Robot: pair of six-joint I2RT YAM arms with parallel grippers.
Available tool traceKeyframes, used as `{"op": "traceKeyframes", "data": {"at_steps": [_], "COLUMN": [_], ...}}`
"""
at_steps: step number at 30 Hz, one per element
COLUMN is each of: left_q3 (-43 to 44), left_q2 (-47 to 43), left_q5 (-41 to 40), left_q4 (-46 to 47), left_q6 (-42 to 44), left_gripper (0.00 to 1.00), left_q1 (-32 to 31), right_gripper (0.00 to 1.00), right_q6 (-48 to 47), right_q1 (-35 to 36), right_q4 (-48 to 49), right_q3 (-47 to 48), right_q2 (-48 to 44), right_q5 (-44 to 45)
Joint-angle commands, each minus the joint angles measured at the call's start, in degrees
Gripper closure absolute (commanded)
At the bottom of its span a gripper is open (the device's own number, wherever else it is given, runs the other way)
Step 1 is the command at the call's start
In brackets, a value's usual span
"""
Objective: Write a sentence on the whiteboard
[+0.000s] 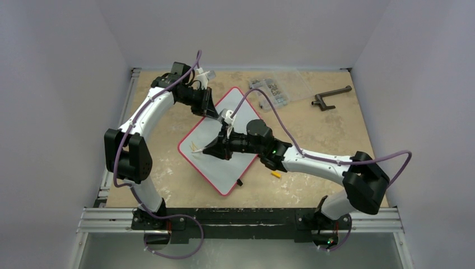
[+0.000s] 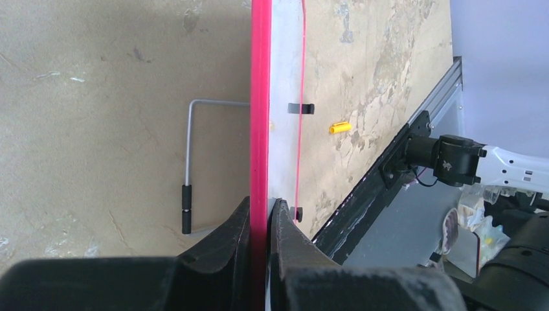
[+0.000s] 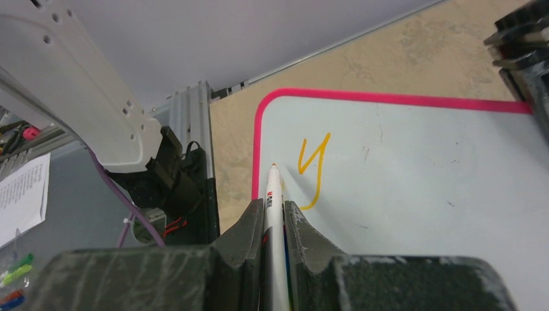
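The whiteboard (image 1: 215, 167) rim is pinched by the left gripper (image 2: 267, 212). A pen (image 3: 274, 194) is squeezed by the right gripper (image 3: 274, 208) beside the whiteboard's orange y (image 3: 314, 170).

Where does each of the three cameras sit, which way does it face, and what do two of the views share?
Top external: fixed above and behind the bases, looking down on the table; both arms show.
Left wrist: on the left gripper, facing along the whiteboard rim toward the base rail; its fingers clamp that rim.
Right wrist: on the right gripper, facing down the marker at the orange "y"; its fingers grip the marker.
Shared: top and left wrist show the small yellow piece.
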Motion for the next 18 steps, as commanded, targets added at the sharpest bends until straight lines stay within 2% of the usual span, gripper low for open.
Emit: {"op": "traceKeyframes", "data": {"at_steps": [1,7,18], "left_q3": [0.43,0.51,0.56], "left_q2": [1.22,1.1,0.98], "left_q5": [-14.96,-15.33,-16.13], "left_q4": [-0.81,-0.85,-0.65], "left_q6": [3.45,3.27,2.71], "left_gripper": [1.0,1.0,1.0], "left_q1": [-0.7,-0.7,-0.7], "right_gripper": [1.0,1.0,1.0], "right_q6": [0.19,-2.61,-3.18], "right_q1": [0.23,0.06,-0.11], "right_q4": [0.65,-2.17,-2.1], "right_q3": [3.35,2.73,3.15], "right_q2": [-6.36,-7.46,-3.73], "right_q5": [0.68,7.39,11.26]}}
